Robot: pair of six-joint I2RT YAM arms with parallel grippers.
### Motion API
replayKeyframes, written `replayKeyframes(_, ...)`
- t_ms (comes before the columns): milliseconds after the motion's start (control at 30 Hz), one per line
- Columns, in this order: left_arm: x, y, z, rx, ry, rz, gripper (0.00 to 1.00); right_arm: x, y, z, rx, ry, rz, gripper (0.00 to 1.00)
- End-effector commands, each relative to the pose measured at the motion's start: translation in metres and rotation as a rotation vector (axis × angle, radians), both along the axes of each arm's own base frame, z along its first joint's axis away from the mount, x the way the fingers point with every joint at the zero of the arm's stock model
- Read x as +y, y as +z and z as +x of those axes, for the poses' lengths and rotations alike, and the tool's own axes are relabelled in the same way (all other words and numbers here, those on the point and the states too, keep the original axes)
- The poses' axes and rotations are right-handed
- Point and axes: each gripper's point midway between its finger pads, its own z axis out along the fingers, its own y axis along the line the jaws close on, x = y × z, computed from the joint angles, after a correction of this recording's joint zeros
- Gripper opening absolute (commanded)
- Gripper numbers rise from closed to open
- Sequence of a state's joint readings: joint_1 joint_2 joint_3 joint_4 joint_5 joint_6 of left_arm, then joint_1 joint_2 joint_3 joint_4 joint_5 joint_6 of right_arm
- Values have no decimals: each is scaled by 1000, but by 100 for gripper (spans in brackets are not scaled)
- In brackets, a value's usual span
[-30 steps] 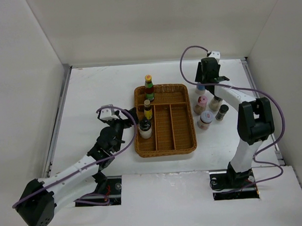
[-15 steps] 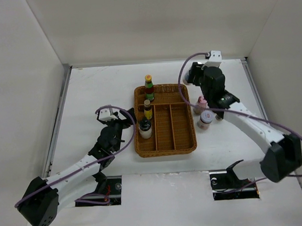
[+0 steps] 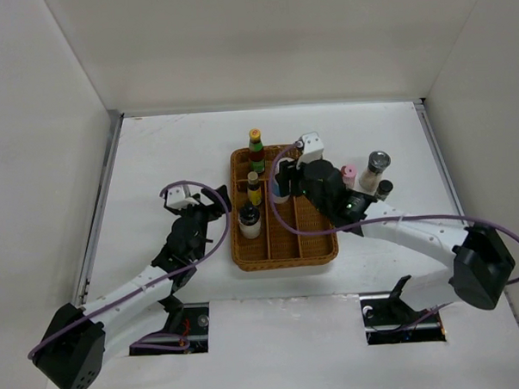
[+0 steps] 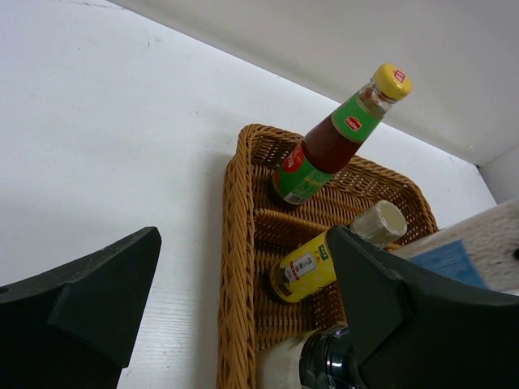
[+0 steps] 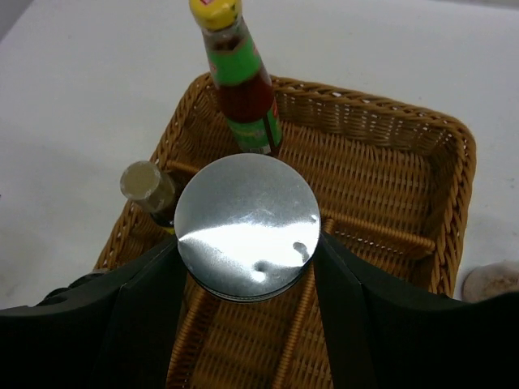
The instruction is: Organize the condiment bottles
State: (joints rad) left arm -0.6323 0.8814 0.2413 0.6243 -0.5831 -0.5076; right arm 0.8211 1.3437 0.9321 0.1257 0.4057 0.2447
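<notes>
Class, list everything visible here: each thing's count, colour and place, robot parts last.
white table: one, under everything
brown wicker divided tray: one, table centre
green-labelled yellow-capped bottle: one, tray's far-left corner
yellow-labelled beige-capped bottle: one, tray's left compartment
dark-topped white-based bottle: one, left compartment, near end
silver-lidded jar: one, over tray, gripped
pink-lidded jar, silver-topped glass shaker, dark-capped small bottle: one each, table right of tray
left tool: one, black, open, left of tray
right tool: one, black, shut on silver-lidded jar
</notes>
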Motion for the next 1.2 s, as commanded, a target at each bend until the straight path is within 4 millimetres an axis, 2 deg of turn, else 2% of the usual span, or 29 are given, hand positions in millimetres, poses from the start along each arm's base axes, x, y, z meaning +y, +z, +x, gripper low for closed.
replayKeyframes(0, -2, 9, 1, -37, -13, -46, 85, 11, 39, 12, -109, -18, 126, 45)
replayKeyframes(233, 0, 7, 2, -32, -5, -45, 85, 15, -9, 27, -73, -52, 30, 47)
replayKeyframes(333, -1, 7, 2, -30, -10, -44, 85, 18, -21, 31, -69, -58, 5, 50)
replayKeyframes(400, -1, 7, 3, -28, -10, -42, 85, 21, -25, 31, -64, -55, -9, 56)
replayKeyframes(467, -1, 6, 3, -27, -10, -42, 85, 23, -25, 31, -63, -50, -14, 66)
replayKeyframes(533, -1, 7, 3, -28, -10, -42, 85, 19, -16, 29, -76, -58, 1, 79)
replayKeyframes(600, -1, 6, 3, -27, -10, -42, 85, 12, 3, 23, -102, -68, 45, 87)
replayKeyframes(700, -3, 6, 2, -26, -14, -43, 85, -10, 35, 9, -150, -97, 119, 90)
replayKeyframes(800, -2, 6, 3, -25, -13, -45, 85, -58, 44, 5, -171, -227, 168, 86)
replayKeyframes(900, -5, 7, 1, -28, -24, -50, 85, -117, 26, 14, -137, -411, 166, 77)
replayKeyframes(967, -6, 7, 1, -28, -25, -51, 85, -143, 3, 19, -62, -499, 130, 75)
replayKeyframes(1067, -7, 9, 0, -32, -33, -57, 85, -167, -25, 30, 31, -585, 40, 79)
replayKeyframes(1167, -8, 8, 0, -29, -38, -57, 85, -177, -37, 42, 73, -618, 9, 80)
